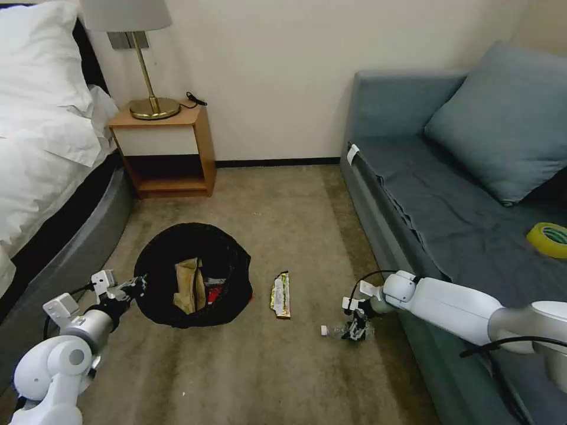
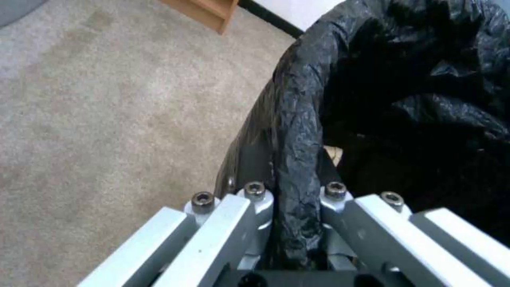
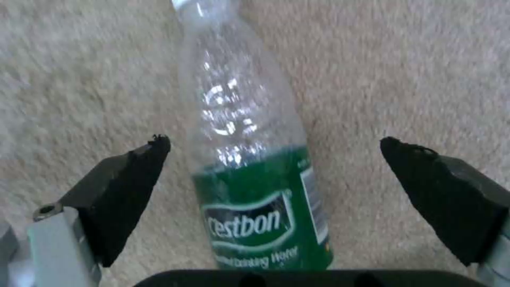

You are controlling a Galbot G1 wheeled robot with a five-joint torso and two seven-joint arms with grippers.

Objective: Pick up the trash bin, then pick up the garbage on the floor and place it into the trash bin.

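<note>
The trash bin [image 1: 158, 276], lined with a crinkly black bag, is held by my left gripper [image 1: 137, 284], which is shut on its rim [image 2: 297, 167]. Inside the bin lie a crumpled brown paper bag [image 1: 188, 285] and a red-white wrapper [image 1: 214, 291]. On the carpet to the right of the bin lies a long gold-green bar wrapper [image 1: 281, 294]. Farther right, a clear bottle with a green label [image 1: 336, 331] [image 3: 250, 159] lies on the floor. My right gripper [image 1: 357, 329] [image 3: 273, 153] is open, with its fingers on either side of the bottle and not touching it.
A blue sofa [image 1: 413, 195] runs along the right, with a cushion [image 1: 502, 118] and a yellow tape roll [image 1: 549, 239] on it. A bed [image 1: 41, 153] lies at the left, and a wooden nightstand [image 1: 165, 147] with a lamp [image 1: 142, 53] stands at the back wall.
</note>
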